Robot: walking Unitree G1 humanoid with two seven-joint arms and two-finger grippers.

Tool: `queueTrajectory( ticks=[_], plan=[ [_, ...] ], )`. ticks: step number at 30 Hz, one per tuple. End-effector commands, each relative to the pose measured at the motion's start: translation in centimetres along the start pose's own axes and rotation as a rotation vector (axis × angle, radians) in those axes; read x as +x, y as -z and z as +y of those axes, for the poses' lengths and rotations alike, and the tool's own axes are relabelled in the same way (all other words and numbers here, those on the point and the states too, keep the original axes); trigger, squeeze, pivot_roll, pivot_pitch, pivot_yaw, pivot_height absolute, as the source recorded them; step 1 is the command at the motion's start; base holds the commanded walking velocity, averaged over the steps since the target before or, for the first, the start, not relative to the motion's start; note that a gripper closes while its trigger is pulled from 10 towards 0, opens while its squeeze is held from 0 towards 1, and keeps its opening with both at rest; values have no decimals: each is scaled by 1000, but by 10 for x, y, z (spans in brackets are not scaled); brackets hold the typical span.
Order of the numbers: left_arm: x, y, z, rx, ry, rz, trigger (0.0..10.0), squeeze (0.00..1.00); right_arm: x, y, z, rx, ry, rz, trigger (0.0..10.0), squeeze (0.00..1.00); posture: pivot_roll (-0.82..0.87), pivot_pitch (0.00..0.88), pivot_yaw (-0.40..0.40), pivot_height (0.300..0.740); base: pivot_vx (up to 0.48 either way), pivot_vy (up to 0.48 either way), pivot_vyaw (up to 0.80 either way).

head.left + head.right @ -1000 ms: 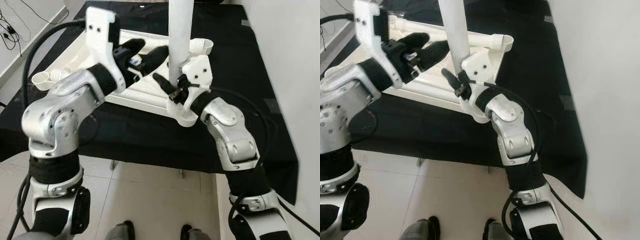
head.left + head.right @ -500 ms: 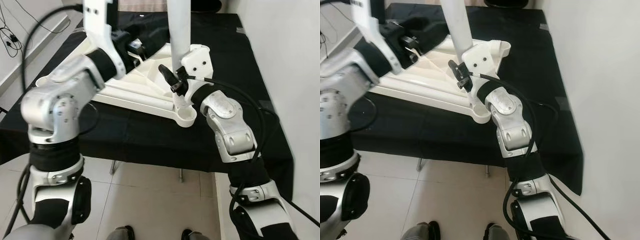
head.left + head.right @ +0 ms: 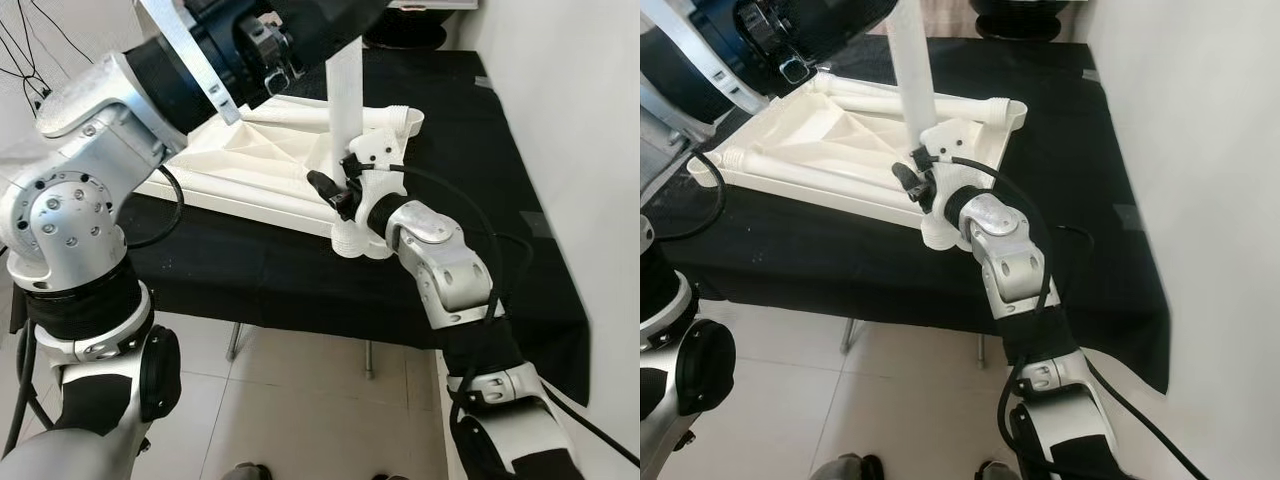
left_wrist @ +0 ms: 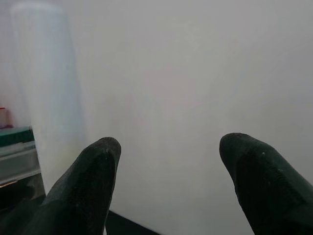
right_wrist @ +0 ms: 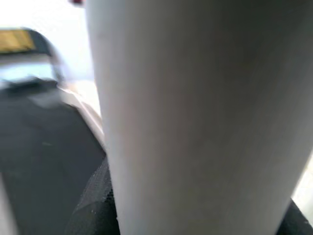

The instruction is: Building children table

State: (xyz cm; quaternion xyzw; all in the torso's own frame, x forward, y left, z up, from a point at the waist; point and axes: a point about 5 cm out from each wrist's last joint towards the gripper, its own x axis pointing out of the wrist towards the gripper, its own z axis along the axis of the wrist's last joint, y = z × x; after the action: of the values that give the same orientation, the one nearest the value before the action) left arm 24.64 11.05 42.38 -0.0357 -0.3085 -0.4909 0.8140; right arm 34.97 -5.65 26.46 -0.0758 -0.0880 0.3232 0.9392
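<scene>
- Step in hand: seating the white leg [image 3: 345, 95] in the frame's [image 3: 830, 140] socket at the tabletop's [image 3: 480, 260] near edge.
- Right gripper [image 3: 335, 190] fingers clench the leg low; left gripper [image 4: 168, 161] fingers are spread, empty.
- Next: probably press or twist the leg home.

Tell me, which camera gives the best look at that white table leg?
The right eye view: the white table leg stands upright in the right gripper. The left eye view shows less of its length; the right wrist view a blurred close-up.
</scene>
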Motion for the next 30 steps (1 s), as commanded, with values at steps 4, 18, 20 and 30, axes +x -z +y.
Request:
queueTrajectory(
  ticks=[4,18,20,30],
  plan=[
    [-3,-19,-6,41,12,-41,10000,0,-1,-7,-1,87,27,-51,10000,0,2,96,4,740,0,0,0],
    [8,-3,8,-8,-47,-42,10000,0,-10,-9,-45,165,294,-70,10000,0,3,93,0,740,0,0,0],
    [9,-3,19,-7,-93,-37,10000,0,-11,-20,-42,154,259,-145,10000,0,3,93,0,740,0,0,0],
    [13,-5,66,-1,-241,-32,10000,0,-12,-41,-17,76,100,-271,10000,0,3,92,1,740,0,0,0]
  ],
)
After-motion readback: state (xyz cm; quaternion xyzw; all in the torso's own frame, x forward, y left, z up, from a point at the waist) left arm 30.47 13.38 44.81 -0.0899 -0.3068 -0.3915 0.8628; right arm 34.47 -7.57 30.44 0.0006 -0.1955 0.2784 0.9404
